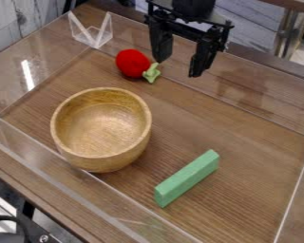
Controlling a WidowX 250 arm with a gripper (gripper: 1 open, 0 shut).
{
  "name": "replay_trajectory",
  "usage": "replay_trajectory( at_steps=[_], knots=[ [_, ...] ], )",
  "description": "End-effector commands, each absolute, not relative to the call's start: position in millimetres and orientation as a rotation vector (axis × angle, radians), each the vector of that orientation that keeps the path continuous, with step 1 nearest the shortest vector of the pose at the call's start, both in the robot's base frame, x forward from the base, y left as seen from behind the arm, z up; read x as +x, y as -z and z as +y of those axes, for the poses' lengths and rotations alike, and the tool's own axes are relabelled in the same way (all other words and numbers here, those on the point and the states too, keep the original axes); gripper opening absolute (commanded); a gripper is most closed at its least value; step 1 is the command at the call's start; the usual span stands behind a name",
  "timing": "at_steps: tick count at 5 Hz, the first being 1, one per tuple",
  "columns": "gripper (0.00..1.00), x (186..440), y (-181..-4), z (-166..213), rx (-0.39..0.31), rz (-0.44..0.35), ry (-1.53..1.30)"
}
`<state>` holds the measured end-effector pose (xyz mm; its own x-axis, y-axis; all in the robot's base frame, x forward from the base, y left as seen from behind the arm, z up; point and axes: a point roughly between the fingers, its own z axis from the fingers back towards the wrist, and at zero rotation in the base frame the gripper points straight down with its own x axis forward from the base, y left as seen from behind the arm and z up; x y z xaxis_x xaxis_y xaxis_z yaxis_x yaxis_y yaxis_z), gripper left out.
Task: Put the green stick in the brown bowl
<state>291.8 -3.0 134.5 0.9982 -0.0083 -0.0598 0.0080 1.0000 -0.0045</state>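
The gripper hangs over the far middle of the wooden table, pointing straight down, its two dark fingers spread wide with nothing between them. It stands above the surface, just right of the red strawberry toy, not touching it. The green stick lies flat near the table's front right edge, angled diagonally. The brown bowl sits upright toward the front left, apart from the stick. Clear walls rim the table.
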Motion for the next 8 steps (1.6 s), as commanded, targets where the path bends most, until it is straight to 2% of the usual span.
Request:
replay_trajectory(
  at_steps=[1,2,4,8],
  knots=[
    [1.0,284.1,-122.2,-4.5,-0.011,0.092,0.055],
    [1.0,262.7,-103.2,-8.8,-0.018,0.103,0.193],
    [1.0,236.7,-74.2,-27.2,-0.022,0.053,0.332],
    [1.0,233.0,-39.3,-43.4,-0.079,-0.022,0.4]
  ],
)
